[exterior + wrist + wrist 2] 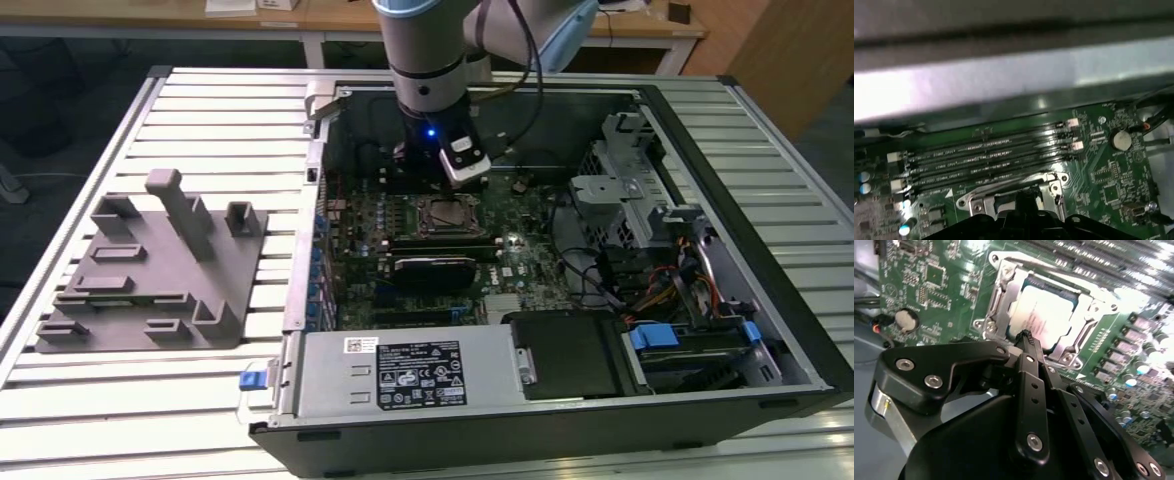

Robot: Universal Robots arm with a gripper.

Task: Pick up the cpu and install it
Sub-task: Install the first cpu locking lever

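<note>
Inside case [747, 330], cpu [1046, 315] sits in socket, fingers [1026, 342] closed just above, RAM slots [984, 160] adjacent.

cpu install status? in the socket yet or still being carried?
Done: the cpu already lies in the socket frame on the motherboard, seated flat as far as the second wrist view shows. In hand: nothing; the gripper is shut and empty, its tips just off the chip's edge. Left: whether the socket is latched cannot be judged.
</note>
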